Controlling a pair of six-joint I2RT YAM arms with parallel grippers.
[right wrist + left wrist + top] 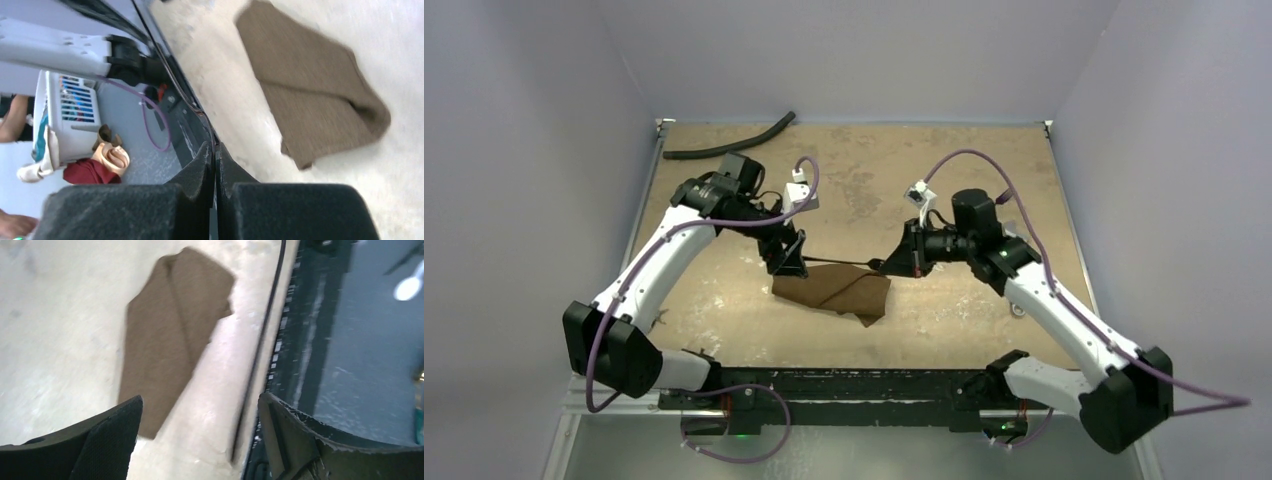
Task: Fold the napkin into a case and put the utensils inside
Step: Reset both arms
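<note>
The brown napkin lies folded on the table between the two arms, also seen in the left wrist view and the right wrist view. One slim dark utensil hangs level just above the napkin's far edge. My right gripper is shut on one end of it, and the thin shaft runs out from the pinched fingertips. My left gripper stands open at the other end. The utensil passes between its spread fingers, held by neither.
A long black curved hose lies at the back left of the table. The black front rail runs along the near edge by the arm bases. Grey walls close in the left, right and back sides.
</note>
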